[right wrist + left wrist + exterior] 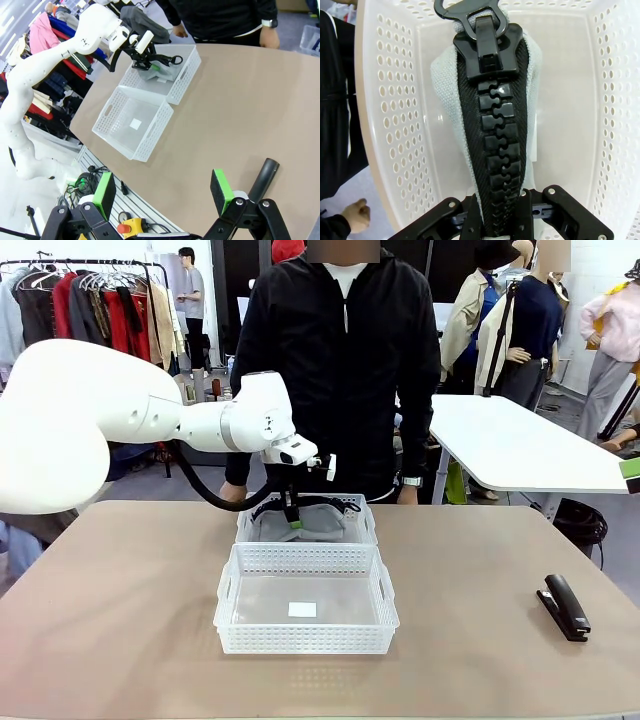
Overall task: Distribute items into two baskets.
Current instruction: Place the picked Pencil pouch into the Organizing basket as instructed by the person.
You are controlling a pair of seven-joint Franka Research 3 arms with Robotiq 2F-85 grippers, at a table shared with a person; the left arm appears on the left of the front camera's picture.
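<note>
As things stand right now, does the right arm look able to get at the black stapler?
Probably yes. The stapler lies alone on the table on the robot's right, well apart from the nearer basket, and the right gripper is open and holds nothing.

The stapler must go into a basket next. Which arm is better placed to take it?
Right. The stapler lies on the table's right side, and the right gripper is open and empty. The left gripper is shut on the pouch inside the far basket.
</note>
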